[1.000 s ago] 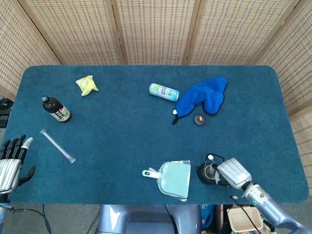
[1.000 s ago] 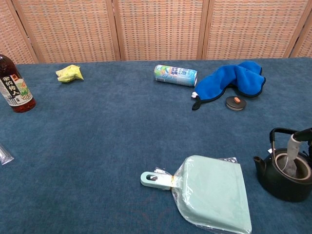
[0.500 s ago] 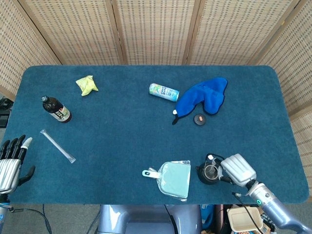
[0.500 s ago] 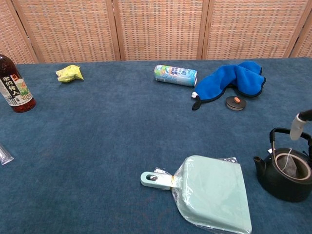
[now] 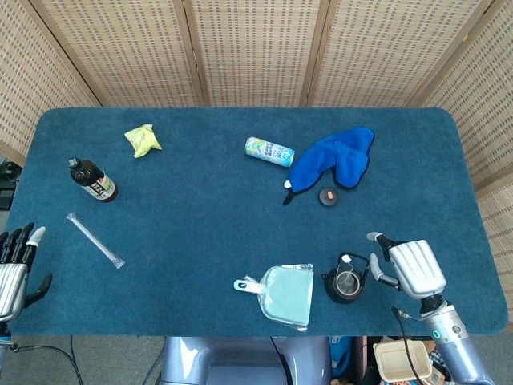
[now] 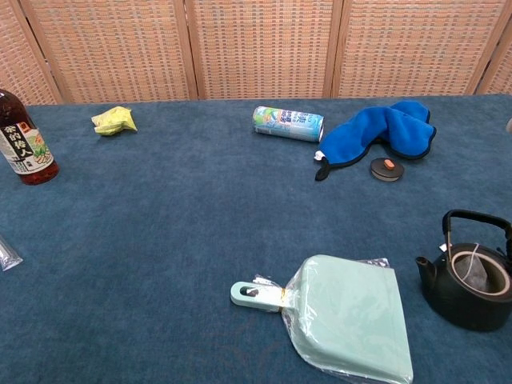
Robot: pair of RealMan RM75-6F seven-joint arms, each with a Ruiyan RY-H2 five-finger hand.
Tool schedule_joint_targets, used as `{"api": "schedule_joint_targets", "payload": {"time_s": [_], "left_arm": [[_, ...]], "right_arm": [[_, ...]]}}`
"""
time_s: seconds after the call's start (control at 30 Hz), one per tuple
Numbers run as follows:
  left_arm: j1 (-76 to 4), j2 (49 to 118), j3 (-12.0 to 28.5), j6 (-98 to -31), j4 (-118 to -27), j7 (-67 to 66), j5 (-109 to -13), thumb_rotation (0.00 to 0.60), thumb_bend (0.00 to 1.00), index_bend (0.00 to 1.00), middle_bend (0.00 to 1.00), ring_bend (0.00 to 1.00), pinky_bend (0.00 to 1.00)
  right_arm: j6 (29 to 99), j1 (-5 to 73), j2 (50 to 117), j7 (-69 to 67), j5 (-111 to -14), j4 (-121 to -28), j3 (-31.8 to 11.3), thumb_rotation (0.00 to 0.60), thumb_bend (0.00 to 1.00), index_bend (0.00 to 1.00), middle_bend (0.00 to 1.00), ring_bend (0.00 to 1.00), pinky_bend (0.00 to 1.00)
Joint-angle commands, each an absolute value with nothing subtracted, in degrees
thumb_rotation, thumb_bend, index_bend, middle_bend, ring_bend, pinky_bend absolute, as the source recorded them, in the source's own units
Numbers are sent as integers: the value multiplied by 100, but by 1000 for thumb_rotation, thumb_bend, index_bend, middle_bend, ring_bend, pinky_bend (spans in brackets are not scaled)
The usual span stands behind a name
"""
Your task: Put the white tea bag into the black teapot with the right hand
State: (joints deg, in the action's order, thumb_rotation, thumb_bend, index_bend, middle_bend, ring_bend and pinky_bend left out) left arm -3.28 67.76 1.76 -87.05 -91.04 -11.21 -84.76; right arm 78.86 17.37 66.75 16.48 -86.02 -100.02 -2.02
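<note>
The fingers (image 5: 380, 241) of the right hand (image 5: 414, 267) are spread and hold nothing, with the hand hovering just to the right of the black teapot (image 5: 347, 283), apart from it. Down in the pot's open mouth sits the white tea bag (image 6: 478, 274), a pale slack shape against the dark inside wall in the chest view, with a thin thread running up towards the rim; from overhead only a small white bit shows at the rim near the handle, perhaps the tag, though it is too small to be sure. By my reckoning the job looks done. As for how the bag would handle, it is surely feather-light, soft and floppy, the kind of thing that folds and swings rather than keeps its shape, and thin enough to tear if squeezed hard. The sensible place to take hold would be the thread or tag, or a light pinch on the top edge. The pot looks heavy and stiff by comparison, unlikely to budge from a small nudge. The left hand (image 5: 14, 269) hovers over the near left corner of the table (image 5: 200, 216), fingers apart and nothing in them. Beside the pot lies a pale green dustpan (image 5: 282, 294) in clear wrapping.
</note>
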Motion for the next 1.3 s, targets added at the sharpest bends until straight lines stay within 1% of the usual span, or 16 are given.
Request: {"api": "schedule_joint_targets", "payload": {"time_s": [0.03,0.17,0.27,0.4,0.57,0.8,0.93,1.03,1.17,1.23,1.3], "left_arm": [[-312,6792,180,-8735,-9098,-1165,-8479,600,377,0,0,0,0],[-287,6834,194,-8818,-9104,-1374,-8488,600,376,0,0,0,0],[-283,6831,182,-8831,-9154,-1410,-8523,600,377,0,0,0,0],[-294,6815,144,-8839,-9245,-1515,-8627,600,376,0,0,0,0],[-294,6804,119,-8829,-9322,-1624,-8658,600,377,0,0,0,0],[-279,6809,65,-8864,-9416,-1660,-8782,600,377,0,0,0,0],[-287,6823,40,-8865,-9424,-1642,-8865,600,376,0,0,0,0],[-289,6851,28,-8903,-9414,-1581,-8954,600,377,0,0,0,0],[-286,6877,13,-8918,-9392,-1542,-9005,600,377,0,0,0,0],[-280,6890,13,-8940,-9382,-1498,-9028,600,377,0,0,0,0],[-270,6905,11,-8966,-9358,-1464,-9048,600,377,0,0,0,0]], "right_arm": [[8076,1571,6778,1906,-8429,-10060,-277,0,741,311,535,579,733],[8297,1415,6853,2310,-8302,-10112,-313,0,741,290,421,421,592],[8386,1347,6920,2520,-8263,-10086,-321,0,741,279,374,357,523],[8479,1248,7028,2625,-8162,-9935,-345,0,741,278,355,323,478],[8573,1165,7111,2682,-8116,-9819,-368,0,741,275,309,263,394],[8740,1016,7193,2616,-8041,-9688,-415,0,741,272,295,248,373],[8802,945,7202,2571,-8053,-9646,-422,0,741,266,269,220,344],[8850,905,7210,2519,-8081,-9640,-433,0,741,235,242,196,324],[8835,871,7208,2411,-8104,-9633,-423,0,741,136,147,103,239],[8773,865,7194,2283,-8131,-9636,-389,0,741,105,116,69,208],[8746,861,7187,2176,-8174,-9616,-374,0,739,91,103,55,195]]}}
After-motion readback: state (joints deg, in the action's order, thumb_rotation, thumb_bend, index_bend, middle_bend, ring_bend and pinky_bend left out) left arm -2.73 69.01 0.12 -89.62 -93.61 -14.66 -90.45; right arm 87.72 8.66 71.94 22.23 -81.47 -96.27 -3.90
